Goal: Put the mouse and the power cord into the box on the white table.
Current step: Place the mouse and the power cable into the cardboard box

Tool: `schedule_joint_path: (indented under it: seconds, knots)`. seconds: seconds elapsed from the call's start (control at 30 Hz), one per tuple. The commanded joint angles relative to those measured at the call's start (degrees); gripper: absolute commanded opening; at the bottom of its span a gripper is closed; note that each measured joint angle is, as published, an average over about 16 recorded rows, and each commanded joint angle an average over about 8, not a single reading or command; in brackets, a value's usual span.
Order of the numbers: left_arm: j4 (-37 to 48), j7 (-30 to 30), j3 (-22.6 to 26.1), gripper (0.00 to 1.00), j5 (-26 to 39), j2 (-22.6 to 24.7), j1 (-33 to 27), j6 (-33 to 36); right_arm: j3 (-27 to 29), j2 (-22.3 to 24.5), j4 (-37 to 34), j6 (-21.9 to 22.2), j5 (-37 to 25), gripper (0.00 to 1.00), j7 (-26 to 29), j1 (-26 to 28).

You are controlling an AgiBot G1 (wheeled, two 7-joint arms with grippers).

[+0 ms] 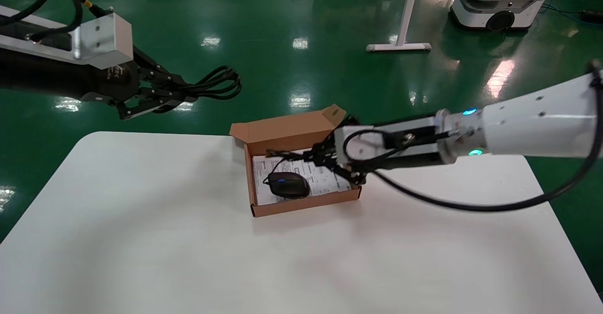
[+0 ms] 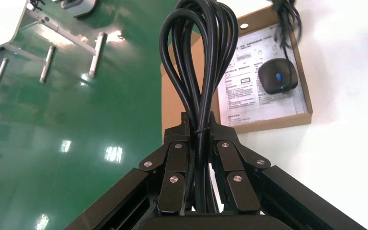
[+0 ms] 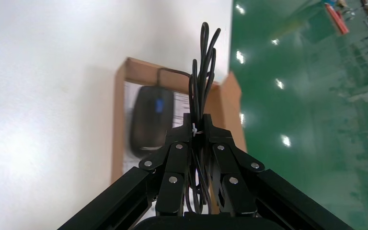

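The box (image 1: 301, 205) is showing matt brown corrugated cardboard, lined with printed white paper. The mouse (image 1: 288, 185) is looking like smooth, slightly glossy black plastic. The power cord (image 2: 199, 62) is gleaming like smooth rubbery sheathing. The white table (image 1: 141, 238) is appearing smooth and matt.

Power cord (image 2: 199, 62) plug ends hidden inside the left gripper (image 2: 200, 125), mouse (image 3: 151, 122) blurred beside the box (image 3: 119, 120) wall, box's far right corner hidden behind the right gripper (image 1: 314, 157), print on the sheet (image 1: 325, 178) too small to read.
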Motion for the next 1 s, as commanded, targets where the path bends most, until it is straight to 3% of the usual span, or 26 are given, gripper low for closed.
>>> schedule_joint_path:
  seconds: [0.03,0.23,0.7,0.73,0.93,1.0]
  knots:
    - [-0.37,-0.26,0.03,0.0,0.0,-0.32,0.11,0.16,-0.42,-0.29,1.55,0.84,-0.5,0.0,0.84,-1.39]
    - [-2.03,-1.5,0.19,0.0,0.1,-1.16,0.38,0.33,-1.52,-3.31,-0.23,3.59,-2.3,0.0,0.42,-2.24]
    - [-7.47,-5.36,0.76,0.0,0.62,-3.7,0.95,0.55,-2.84,-10.93,-12.83,8.26,-4.41,0.03,-4.9,-0.23]
    - [-7.85,-5.61,0.8,0.0,0.65,-3.83,1.01,0.54,-2.84,-11.19,-13.62,8.47,-4.36,0.11,-5.28,-0.05]
    - [-9.9,-7.07,0.92,0.0,0.48,-4.43,1.73,0.35,-2.94,-11.89,-16.62,8.39,-3.6,0.86,-7.34,0.79]
    - [-10.5,-7.55,0.91,0.0,0.29,-4.44,2.16,0.18,-3.03,-11.99,-17.22,8.29,-3.3,1.0,-7.83,0.97]
